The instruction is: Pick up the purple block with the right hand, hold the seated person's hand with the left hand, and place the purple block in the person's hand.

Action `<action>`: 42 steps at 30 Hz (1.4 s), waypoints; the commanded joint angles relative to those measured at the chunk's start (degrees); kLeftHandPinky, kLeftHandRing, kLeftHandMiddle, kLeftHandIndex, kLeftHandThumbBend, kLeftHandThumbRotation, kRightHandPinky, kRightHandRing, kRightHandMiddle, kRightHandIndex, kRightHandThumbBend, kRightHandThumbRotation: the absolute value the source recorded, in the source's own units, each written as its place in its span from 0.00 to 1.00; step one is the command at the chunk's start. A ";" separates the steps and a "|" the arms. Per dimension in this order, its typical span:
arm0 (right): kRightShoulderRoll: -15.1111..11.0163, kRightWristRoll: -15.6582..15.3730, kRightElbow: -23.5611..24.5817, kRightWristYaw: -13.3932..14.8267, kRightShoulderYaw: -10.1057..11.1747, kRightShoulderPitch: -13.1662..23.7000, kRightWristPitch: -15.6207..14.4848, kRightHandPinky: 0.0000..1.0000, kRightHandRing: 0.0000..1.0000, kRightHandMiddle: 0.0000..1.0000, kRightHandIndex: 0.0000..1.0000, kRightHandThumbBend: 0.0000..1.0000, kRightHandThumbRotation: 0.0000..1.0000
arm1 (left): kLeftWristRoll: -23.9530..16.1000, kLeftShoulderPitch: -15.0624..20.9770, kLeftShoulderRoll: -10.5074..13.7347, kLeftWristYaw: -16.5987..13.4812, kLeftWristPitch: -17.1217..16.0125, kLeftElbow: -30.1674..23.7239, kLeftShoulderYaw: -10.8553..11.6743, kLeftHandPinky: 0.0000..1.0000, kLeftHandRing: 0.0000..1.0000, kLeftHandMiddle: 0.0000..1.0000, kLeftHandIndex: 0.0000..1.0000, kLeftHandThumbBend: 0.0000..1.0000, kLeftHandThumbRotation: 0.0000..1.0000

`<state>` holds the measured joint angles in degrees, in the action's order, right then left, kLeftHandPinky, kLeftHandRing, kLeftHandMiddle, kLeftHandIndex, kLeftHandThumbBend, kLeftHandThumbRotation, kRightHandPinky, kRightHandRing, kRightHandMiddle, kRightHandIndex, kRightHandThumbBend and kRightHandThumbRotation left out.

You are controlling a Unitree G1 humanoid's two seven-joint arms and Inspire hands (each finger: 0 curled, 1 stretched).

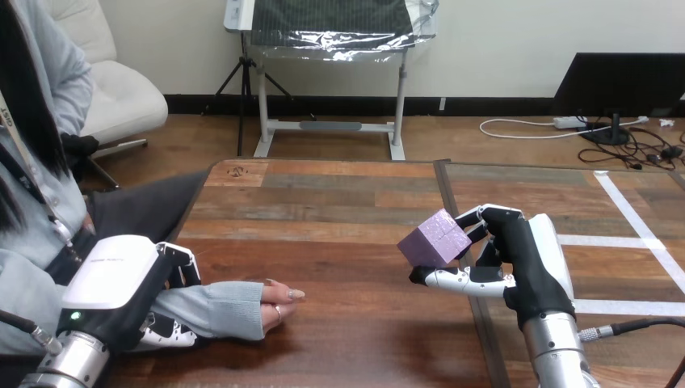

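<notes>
My right hand (529, 263) grips the purple block (434, 238) aloft, ready for delivery. My left hand (121, 279) curls round the person's forearm (216, 309), presumably to steady it.

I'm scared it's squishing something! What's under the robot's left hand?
The person's light-blue-sleeved forearm, lying on the brown wooden table. The black-and-white left hand wraps round it; the stretch beneath the palm is covered.
</notes>
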<state>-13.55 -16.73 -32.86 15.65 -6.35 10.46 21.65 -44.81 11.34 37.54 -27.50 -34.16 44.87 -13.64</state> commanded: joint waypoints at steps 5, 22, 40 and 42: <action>0.23 0.37 2.59 -0.10 1.05 2.21 2.05 0.08 0.12 0.18 0.23 0.38 0.00 | 0.23 3.04 0.05 -0.61 -1.00 -1.64 -1.08 0.27 0.28 0.32 0.32 0.91 0.00; 1.24 0.05 1.47 -0.35 0.49 2.83 1.88 0.08 0.12 0.18 0.22 0.39 0.00 | -0.38 2.48 -0.38 -2.32 -0.88 -5.88 -0.58 0.24 0.25 0.30 0.30 0.90 0.00; 3.97 -2.19 4.11 -1.45 -1.62 2.40 -1.40 0.13 0.15 0.22 0.25 0.38 0.05 | 2.66 1.68 -1.04 1.26 -1.82 -16.14 1.71 0.23 0.25 0.29 0.30 0.84 0.06; 4.27 -1.86 4.46 -1.92 -1.69 2.30 -1.75 0.12 0.15 0.22 0.25 0.37 0.06 | 3.07 1.56 -1.11 1.91 -1.67 -17.04 1.93 0.22 0.24 0.29 0.30 0.84 0.06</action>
<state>-10.88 -18.34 -32.85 14.46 -7.45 10.44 20.69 -44.93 8.80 37.25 -25.92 -34.25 37.59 -13.55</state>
